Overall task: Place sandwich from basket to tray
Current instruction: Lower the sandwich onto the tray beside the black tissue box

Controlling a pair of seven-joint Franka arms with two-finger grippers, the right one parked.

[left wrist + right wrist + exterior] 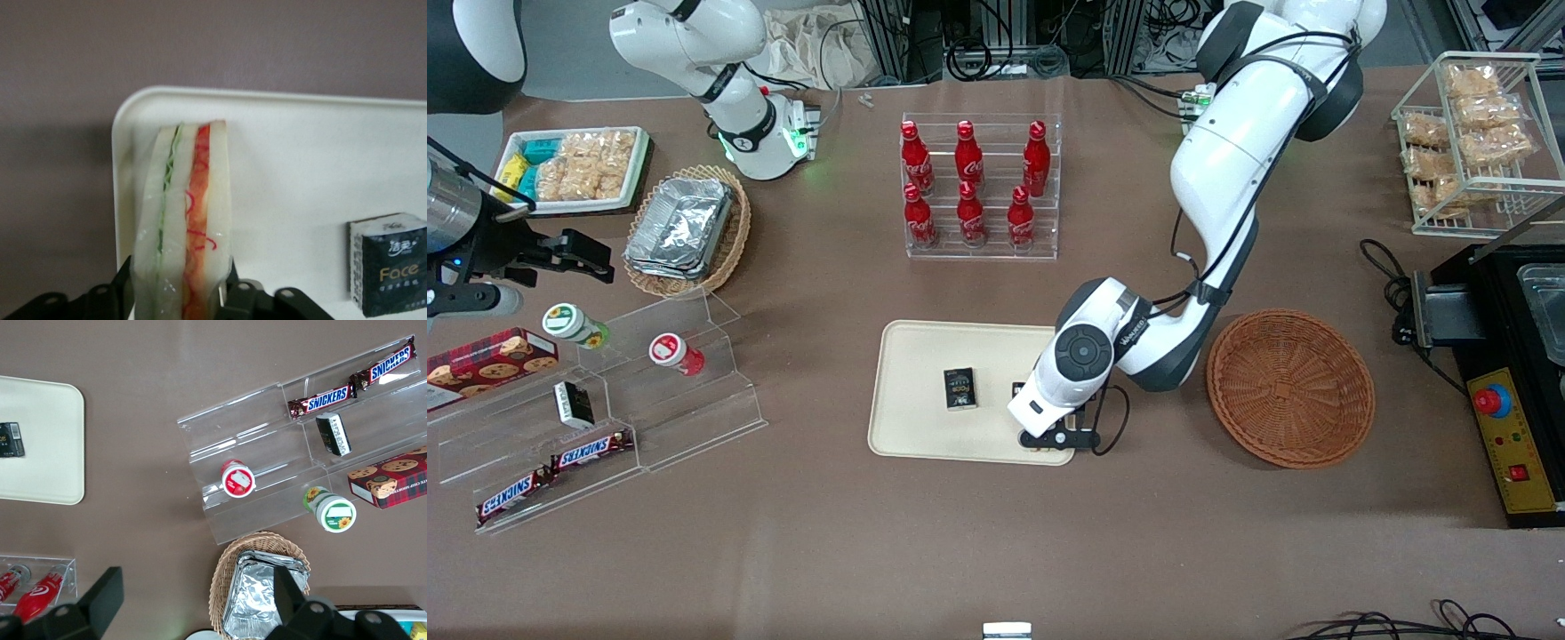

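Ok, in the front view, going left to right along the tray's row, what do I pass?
Small black box on the cream-beige rectangular tray → left arm's gripper over the tray's corner, holding the triangular white-bread sandwich → round reddish-brown wicker basket.

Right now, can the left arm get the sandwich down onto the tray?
Probably yes. The pincer holds the sandwich right above the tray, near its corner. The small black box lies apart on the tray, so nothing seems to block the drop.
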